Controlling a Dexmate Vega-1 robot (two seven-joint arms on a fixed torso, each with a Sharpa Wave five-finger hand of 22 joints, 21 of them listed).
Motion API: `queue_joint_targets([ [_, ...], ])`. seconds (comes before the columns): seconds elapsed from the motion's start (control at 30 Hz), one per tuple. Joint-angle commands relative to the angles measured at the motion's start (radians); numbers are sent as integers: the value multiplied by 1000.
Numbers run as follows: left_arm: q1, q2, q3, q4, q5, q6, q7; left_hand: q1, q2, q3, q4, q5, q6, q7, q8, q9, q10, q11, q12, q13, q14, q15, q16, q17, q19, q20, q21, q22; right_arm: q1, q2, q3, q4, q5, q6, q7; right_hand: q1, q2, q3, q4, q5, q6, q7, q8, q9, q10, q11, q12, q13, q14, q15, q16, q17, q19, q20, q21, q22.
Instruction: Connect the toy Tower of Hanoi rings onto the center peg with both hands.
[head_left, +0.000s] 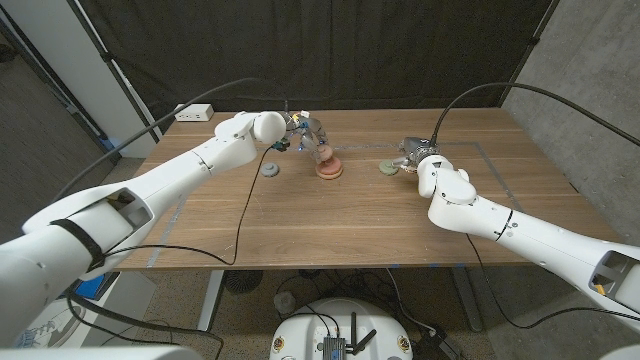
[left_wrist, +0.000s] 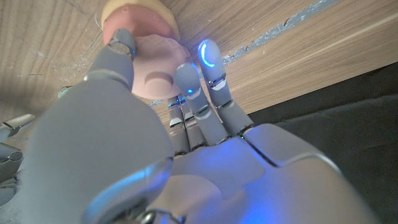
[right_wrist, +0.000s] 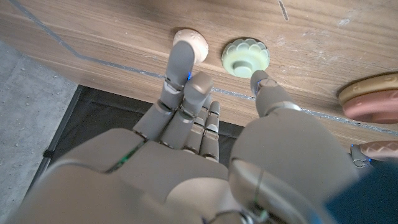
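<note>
I take the pink ring stack (head_left: 328, 169) at the table's (head_left: 330, 225) middle as my landmark. It sits on a tan base. My left hand (head_left: 303, 132) hovers just above and behind the stack, its fingers (left_wrist: 186, 78) spread around the top pink ring (left_wrist: 155, 78); I cannot tell whether they grip it. A grey ring (head_left: 270, 169) lies on the table to the stack's left, near it. A green ring (head_left: 386, 169) lies to the stack's right, near it. My right hand (head_left: 418, 156) sits just beside the green ring, on the side away from the stack, fingers apart and holding nothing; the right wrist view shows the fingertips (right_wrist: 184, 53) short of the ring.
</note>
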Motion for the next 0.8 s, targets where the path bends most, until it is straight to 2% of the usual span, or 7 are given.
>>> queue_joint_targets([
  [0.03, -19, -26, 22, 39, 0, -18, -4, 20, 23, 24, 20, 7, 7, 0, 3, 2, 99, -92, -3, 53, 12, -1, -1, 5, 5, -110, 2, 4, 1, -1, 3, 7, 16, 5, -10, -7, 4, 9, 0, 7, 12, -1, -2, 3, 8, 0, 6, 4, 2, 2, 2, -2, 9, -52, 4, 0],
  [0.8, -34, -58, 49, 99, -8, -33, 2, 20, 23, 20, 21, 7, 11, 0, -2, 5, 103, -92, -3, 53, 13, -1, -12, 2, 7, -110, 3, 3, 0, -5, 7, 12, 36, 2, -23, -7, 5, 10, -1, 9, 12, 0, -3, 3, 11, 2, 6, 4, 5, 2, 4, 0, 14, -53, 7, 3],
])
